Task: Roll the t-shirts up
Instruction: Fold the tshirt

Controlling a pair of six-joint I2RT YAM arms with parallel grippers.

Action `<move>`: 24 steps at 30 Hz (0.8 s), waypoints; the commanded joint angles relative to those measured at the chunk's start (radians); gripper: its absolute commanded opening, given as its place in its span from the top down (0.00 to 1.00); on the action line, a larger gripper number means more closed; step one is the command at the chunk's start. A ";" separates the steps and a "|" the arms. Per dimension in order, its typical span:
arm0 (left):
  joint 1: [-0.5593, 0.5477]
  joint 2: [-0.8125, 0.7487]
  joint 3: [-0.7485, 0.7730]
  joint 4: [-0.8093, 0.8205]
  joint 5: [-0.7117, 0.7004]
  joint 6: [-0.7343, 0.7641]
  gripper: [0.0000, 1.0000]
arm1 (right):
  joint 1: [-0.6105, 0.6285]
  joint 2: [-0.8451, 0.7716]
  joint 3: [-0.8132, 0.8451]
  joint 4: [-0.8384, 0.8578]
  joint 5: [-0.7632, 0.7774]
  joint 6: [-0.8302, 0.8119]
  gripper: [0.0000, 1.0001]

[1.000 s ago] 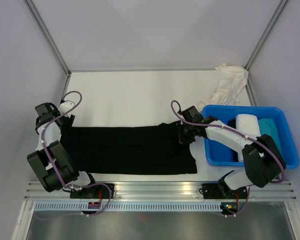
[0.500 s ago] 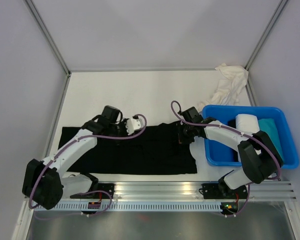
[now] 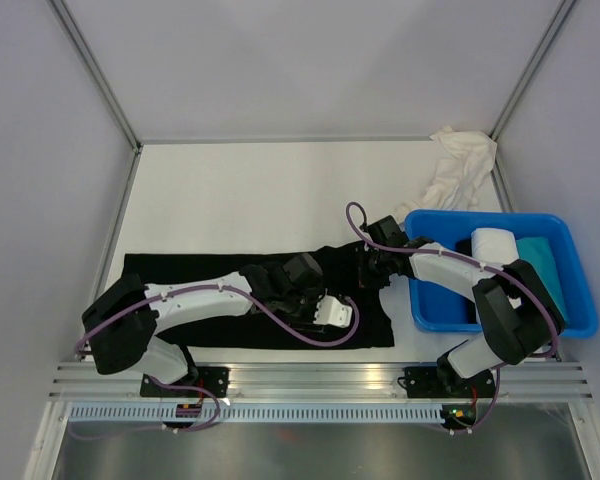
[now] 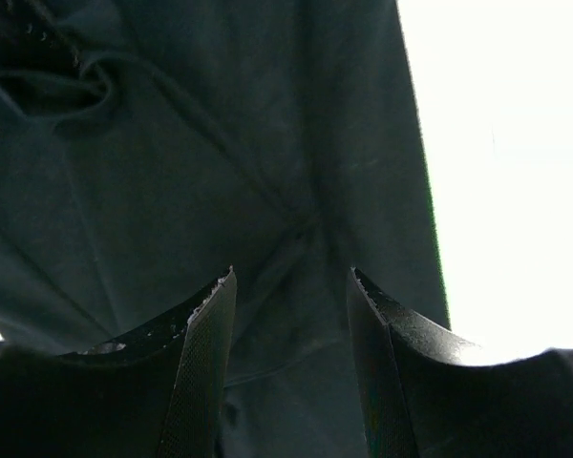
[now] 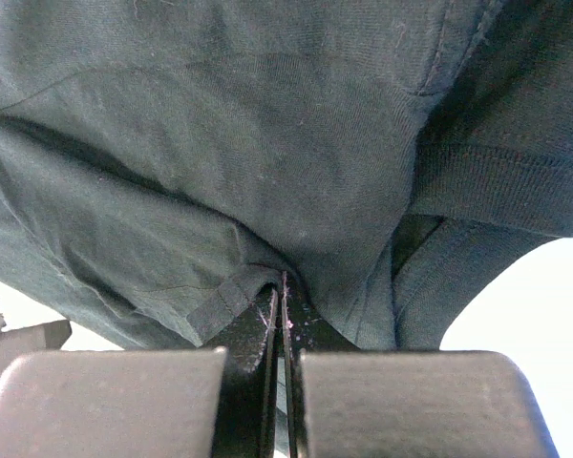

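Observation:
A black t-shirt (image 3: 210,265) lies flat across the front of the table. My left gripper (image 3: 348,312) is open and empty, low over the shirt near its right end; the left wrist view shows its fingers (image 4: 291,277) spread over dark cloth (image 4: 220,143), with bare table to the right. My right gripper (image 3: 368,272) is shut on a fold at the shirt's upper right part; the right wrist view shows its jaws (image 5: 283,286) pressed together with cloth (image 5: 220,124) bunched at the tips. A rolled white shirt (image 3: 495,250) and a teal shirt (image 3: 550,265) lie in the bin.
A blue bin (image 3: 450,300) stands at the right, close to my right arm. A crumpled white shirt (image 3: 460,165) lies at the back right corner. Grey walls and metal posts enclose the table; a metal rail runs along the near edge.
My left arm has swung from the shirt's left end across it to its lower right part. My right gripper has stayed on the shirt's upper right edge.

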 commanded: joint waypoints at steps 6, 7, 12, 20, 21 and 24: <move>0.002 0.062 -0.032 0.135 -0.082 0.106 0.46 | -0.009 -0.023 0.004 0.009 0.003 0.009 1.00; 0.002 0.073 -0.032 0.134 -0.085 0.109 0.46 | -0.009 -0.023 0.004 0.010 0.005 0.009 1.00; 0.002 0.088 -0.037 0.134 -0.085 0.115 0.54 | -0.007 -0.022 0.009 0.000 0.006 0.001 1.00; 0.002 0.106 -0.040 0.126 -0.041 0.098 0.80 | -0.009 -0.028 0.004 0.001 0.011 0.001 1.00; 0.002 0.106 -0.040 0.121 -0.045 0.097 0.84 | -0.007 -0.028 0.004 0.001 0.011 0.003 1.00; 0.002 0.093 -0.037 0.114 -0.042 0.080 0.98 | -0.009 -0.029 0.007 0.001 0.008 0.006 1.00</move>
